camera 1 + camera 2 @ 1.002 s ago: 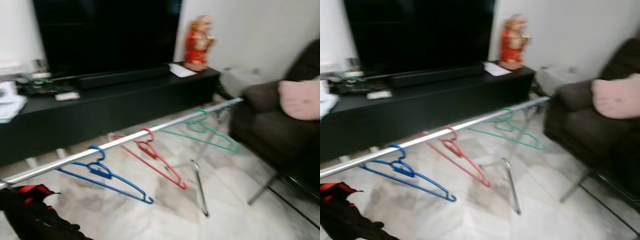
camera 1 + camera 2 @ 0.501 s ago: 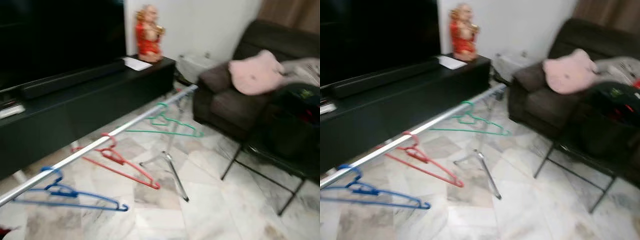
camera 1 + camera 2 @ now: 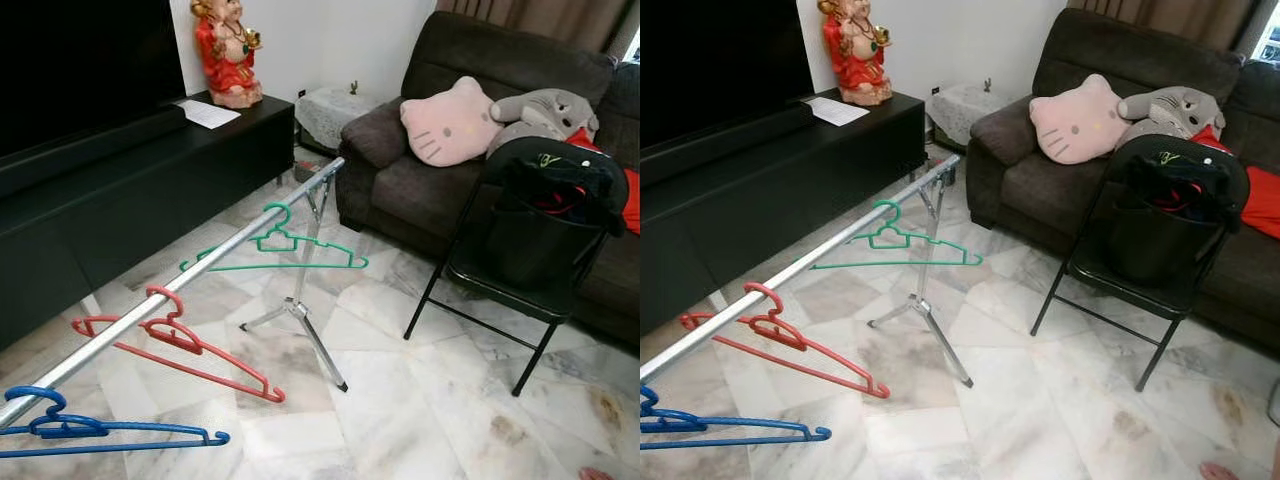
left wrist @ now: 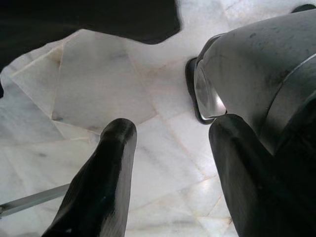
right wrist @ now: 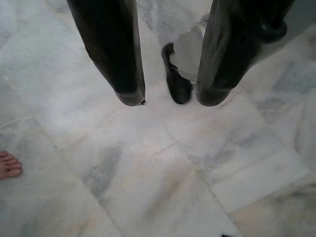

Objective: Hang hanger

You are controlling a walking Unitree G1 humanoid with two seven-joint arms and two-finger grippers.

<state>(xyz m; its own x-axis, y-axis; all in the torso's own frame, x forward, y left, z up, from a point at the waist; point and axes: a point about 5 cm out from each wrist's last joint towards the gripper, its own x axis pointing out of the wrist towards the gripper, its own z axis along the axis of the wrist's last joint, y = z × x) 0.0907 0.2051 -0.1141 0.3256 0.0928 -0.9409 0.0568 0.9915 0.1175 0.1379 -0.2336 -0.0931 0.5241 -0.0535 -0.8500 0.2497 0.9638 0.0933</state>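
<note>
A silver rail (image 3: 200, 270) runs low across the marble floor from the near left toward the sofa. Three plastic hangers hang on it: a green hanger (image 3: 275, 252) farthest along, a red hanger (image 3: 175, 342) in the middle and a blue hanger (image 3: 90, 435) nearest me. My left gripper (image 4: 173, 133) hangs open above the floor tiles, with nothing between its fingers. My right gripper (image 5: 170, 98) is also open and holds nothing, pointing down at the floor.
The rail's folding stand (image 3: 300, 320) spreads its legs mid-floor. A black TV cabinet (image 3: 120, 190) with a red figurine (image 3: 225, 50) lines the left. A dark sofa (image 3: 480, 170) and a folding chair (image 3: 530, 250) holding a black bin of dark clothes stand on the right. A person's bare foot (image 5: 9, 165) is near my right side.
The camera has swung to the right and sharpened: the sofa and chair came into view and the black and red cloth at the near left left it. The hangers stay on the rail.
</note>
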